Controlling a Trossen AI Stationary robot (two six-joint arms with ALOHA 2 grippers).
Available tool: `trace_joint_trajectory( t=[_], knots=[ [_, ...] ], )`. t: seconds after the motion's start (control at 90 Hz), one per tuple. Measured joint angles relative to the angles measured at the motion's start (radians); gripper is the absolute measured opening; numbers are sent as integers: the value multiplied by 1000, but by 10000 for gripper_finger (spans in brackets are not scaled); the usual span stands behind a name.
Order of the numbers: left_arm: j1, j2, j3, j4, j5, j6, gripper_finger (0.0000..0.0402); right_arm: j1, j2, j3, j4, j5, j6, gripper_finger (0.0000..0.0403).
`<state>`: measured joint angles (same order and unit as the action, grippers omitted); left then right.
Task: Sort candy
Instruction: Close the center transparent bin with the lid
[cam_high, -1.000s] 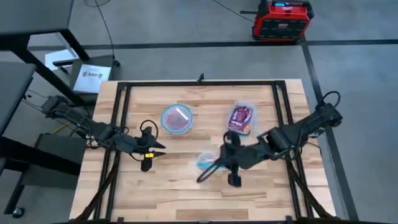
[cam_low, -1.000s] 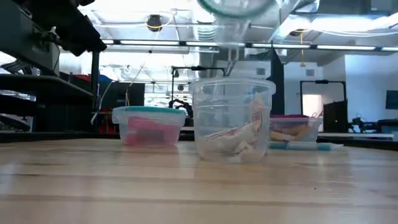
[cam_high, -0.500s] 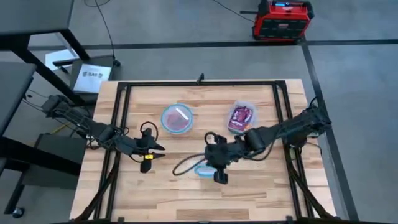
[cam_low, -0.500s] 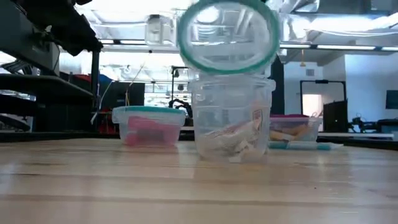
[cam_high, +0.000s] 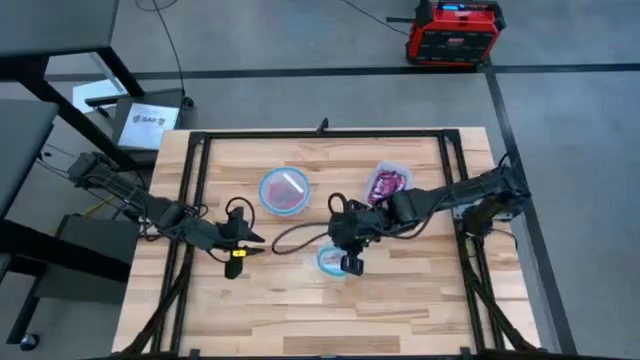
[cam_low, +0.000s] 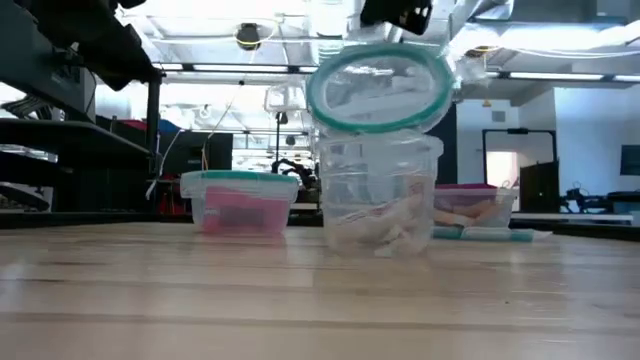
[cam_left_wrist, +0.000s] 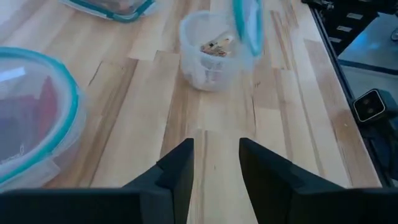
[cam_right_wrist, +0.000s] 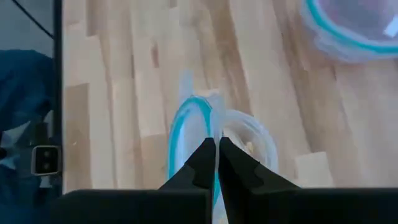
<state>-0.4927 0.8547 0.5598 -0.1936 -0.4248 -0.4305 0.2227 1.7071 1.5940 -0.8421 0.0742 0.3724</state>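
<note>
Three clear teal-rimmed containers sit on the wooden bench. Nearest the low camera we see a small round tub holding the pale candy sticks, a loose heap at its bottom. In the high view this tub lies near the bench's middle, toward the front edge.

Our right gripper is clenched on the rim of a round teal-rimmed lid, its two fingers pressed together with the lid's thin edge between them. In the low view the lid hangs tilted just above the tub's mouth, its lower edge at or very near the tub's rim; we cannot tell whether they touch. From above, the right gripper sits right over the tub.

Farther back, a round lidded container holds the red candy, and a rectangular container to its right holds the purple and red candy.

Our left gripper waits with fingers spread apart, empty, low over the bench on the left side, pointing toward the tub and well apart from it.
</note>
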Motion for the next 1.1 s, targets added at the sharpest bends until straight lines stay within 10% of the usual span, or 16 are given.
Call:
trace_joint_trajectory(
  t=[1.1],
  knots=[
    [0,0,0,-27,47,-9,113,-143,-10,108,-122,-160,-35,0]
  ],
)
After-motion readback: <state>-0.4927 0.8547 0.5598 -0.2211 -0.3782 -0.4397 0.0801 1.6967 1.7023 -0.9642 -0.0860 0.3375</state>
